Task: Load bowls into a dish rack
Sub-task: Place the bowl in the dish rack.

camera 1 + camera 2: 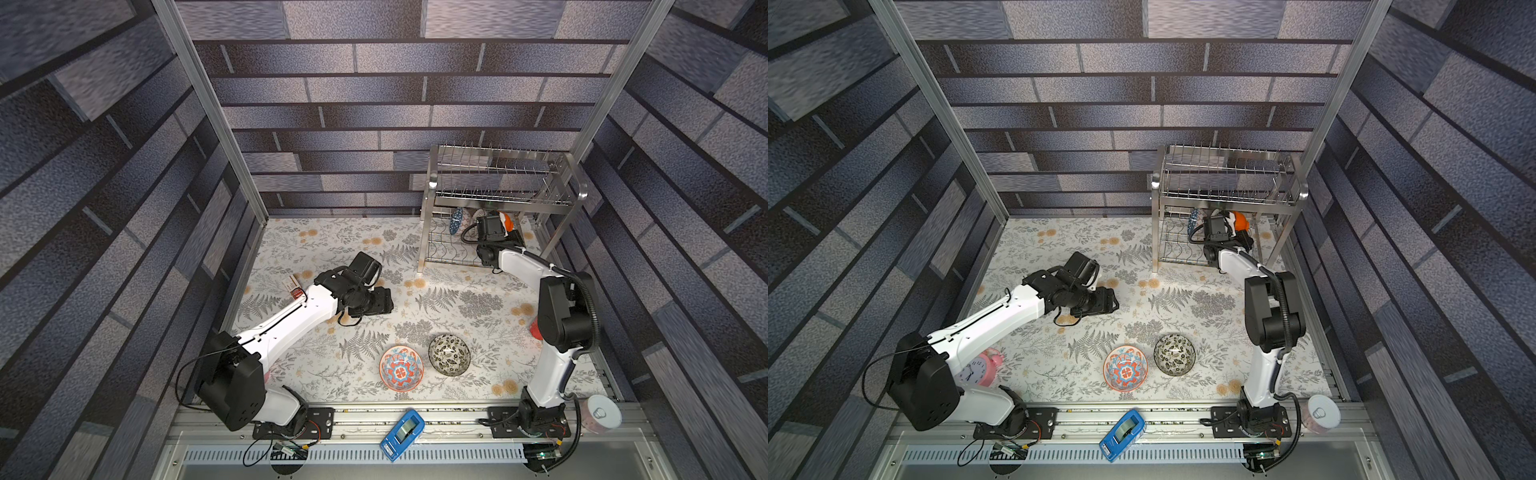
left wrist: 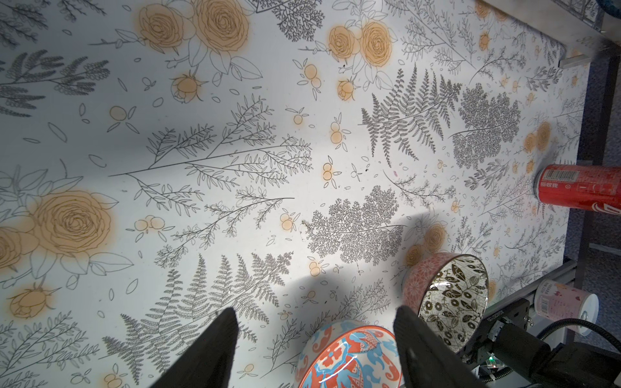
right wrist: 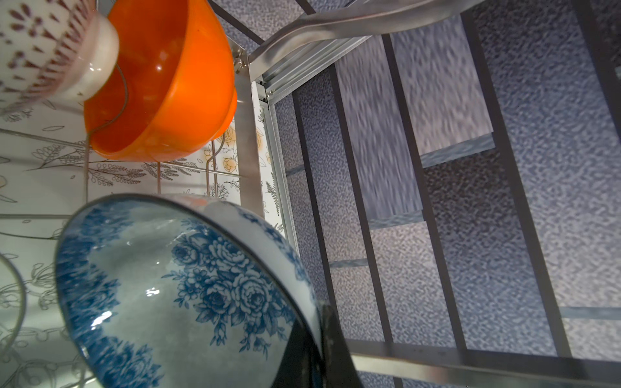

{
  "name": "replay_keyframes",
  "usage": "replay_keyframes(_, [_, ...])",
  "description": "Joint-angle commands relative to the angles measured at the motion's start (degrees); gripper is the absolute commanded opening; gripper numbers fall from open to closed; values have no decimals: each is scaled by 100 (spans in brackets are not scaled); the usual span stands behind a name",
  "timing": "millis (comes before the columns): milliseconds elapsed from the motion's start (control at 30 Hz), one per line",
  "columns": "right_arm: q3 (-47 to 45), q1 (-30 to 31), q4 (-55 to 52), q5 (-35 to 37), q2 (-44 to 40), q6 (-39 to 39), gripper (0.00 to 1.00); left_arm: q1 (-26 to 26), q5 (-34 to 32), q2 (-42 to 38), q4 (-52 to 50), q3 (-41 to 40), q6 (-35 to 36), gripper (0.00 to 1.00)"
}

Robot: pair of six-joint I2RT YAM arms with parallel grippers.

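the dish rack (image 1: 433, 183) stands in the upper right of both top views, and the right arm reaches into its lower tier. in the right wrist view the right pincer (image 3: 317, 322) is closed on the rim of the blue-white floral bowl (image 3: 188, 289), holding it on edge over the wavy wires. the orange bowl (image 3: 161, 77) and a white patterned bowl (image 3: 43, 43) already stand in slots just beyond it.

from where i stand, the placing looks nearly done. i'd want the bowl eased down until its rim sits between two wires, one slot clear of the orange one, with the grip let go only once the rack carries the weight. pulling straight back out should spare the upper tier.

the left pincer (image 2: 316, 312) hangs open over the desk (image 1: 316, 232), mid-left in the top views. the medallion bowl (image 1: 401, 368) and the black-and-white bowl (image 1: 449, 354) wait at lower centre.
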Motion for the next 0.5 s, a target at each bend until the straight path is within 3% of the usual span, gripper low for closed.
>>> replay_keyframes(0, [218, -37, 509, 400, 227, -285, 0, 46, 0, -37, -94, 57, 63, 76])
replay_keyframes(467, [324, -35, 1349, 858, 600, -1010, 0, 156, 38, -20, -87, 20, 94, 76])
